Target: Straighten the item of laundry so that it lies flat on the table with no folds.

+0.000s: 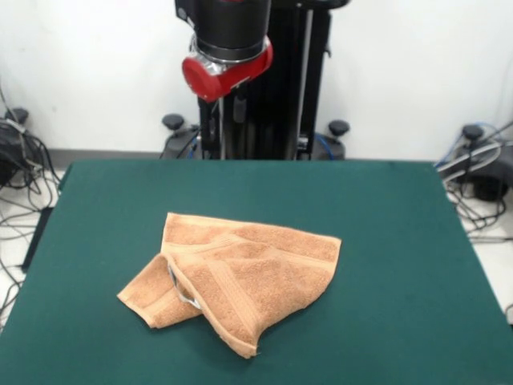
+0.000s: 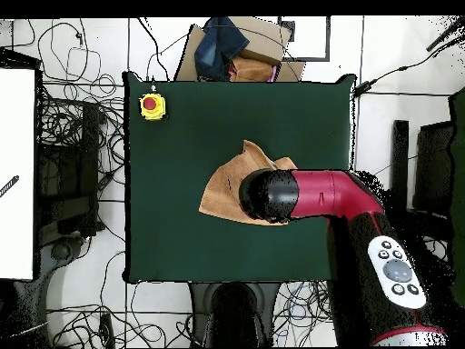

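The peach-orange towel (image 1: 240,273) lies crumpled on the green table (image 1: 401,241), left of centre and towards the near side in the front view. One side is folded over the rest, a loose corner sticks out at the lower left, and a small white tag (image 1: 183,293) shows in the fold. My gripper (image 1: 227,128) hangs under the red wrist, high above the towel and well clear of it. In the overhead view the arm's black end (image 2: 268,194) covers the right part of the towel (image 2: 225,186).
A yellow box with a red button (image 2: 152,106) sits on one corner of the table (image 2: 182,236). A cardboard box with dark cloth (image 2: 236,50) stands just beyond the table's edge. Cables lie on the floor around the table.
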`<state>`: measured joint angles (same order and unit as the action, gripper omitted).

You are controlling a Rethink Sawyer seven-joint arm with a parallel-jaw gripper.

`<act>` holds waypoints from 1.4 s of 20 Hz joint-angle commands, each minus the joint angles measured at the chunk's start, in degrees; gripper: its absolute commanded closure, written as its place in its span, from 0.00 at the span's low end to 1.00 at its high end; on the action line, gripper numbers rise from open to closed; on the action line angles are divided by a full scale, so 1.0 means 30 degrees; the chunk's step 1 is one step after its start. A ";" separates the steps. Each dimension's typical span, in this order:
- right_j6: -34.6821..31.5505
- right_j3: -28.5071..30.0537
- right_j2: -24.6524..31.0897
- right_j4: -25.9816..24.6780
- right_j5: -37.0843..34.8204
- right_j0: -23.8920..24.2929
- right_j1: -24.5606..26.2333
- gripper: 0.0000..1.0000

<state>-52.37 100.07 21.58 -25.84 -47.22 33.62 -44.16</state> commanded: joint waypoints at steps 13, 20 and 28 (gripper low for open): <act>0.5423 0.0763 0.4037 -0.3127 -0.2111 0.1384 0.1831 0.00; 0.5762 0.0974 0.4731 -0.3718 -0.1770 0.2591 0.2252 0.00; 0.4341 0.1480 0.4507 -0.3593 -0.0928 0.2457 0.2096 0.00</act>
<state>-45.97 101.91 31.76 -33.64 -47.51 41.94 -38.91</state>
